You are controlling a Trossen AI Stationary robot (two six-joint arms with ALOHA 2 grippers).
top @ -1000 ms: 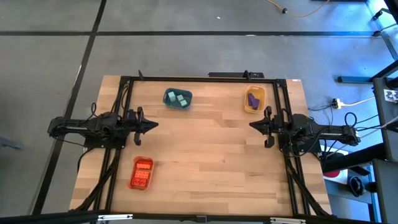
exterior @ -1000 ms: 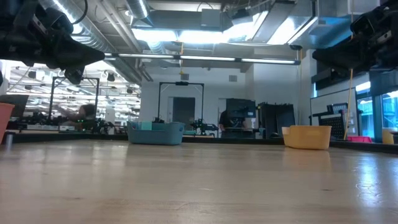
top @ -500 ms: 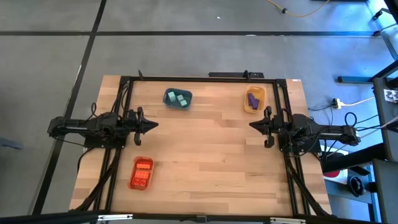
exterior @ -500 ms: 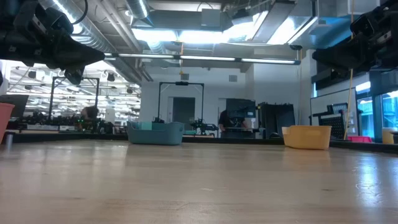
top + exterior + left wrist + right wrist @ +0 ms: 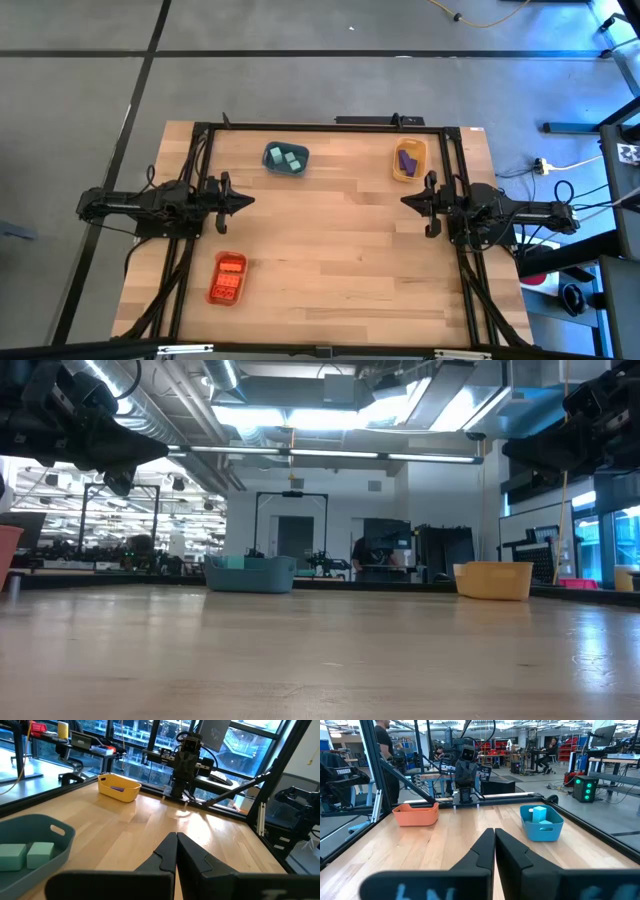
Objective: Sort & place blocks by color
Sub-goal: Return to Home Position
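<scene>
Purple block (image 5: 405, 159) lies lengthwise along its yellow tray (image 5: 408, 177).

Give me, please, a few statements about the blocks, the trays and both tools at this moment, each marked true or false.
1. The purple blocks lie in the yellow-orange tray. True.
2. The teal-green blocks lie loose on the table. False: they sit inside the blue tray.
3. The left tool is shut and holds nothing. True.
4. The right tool hangs over the orange tray. False: it is at the table's right side, shut and empty, well apart from that tray, which sits on the left arm's side.
5. The orange-red blocks are in the orange tray. True.
</scene>
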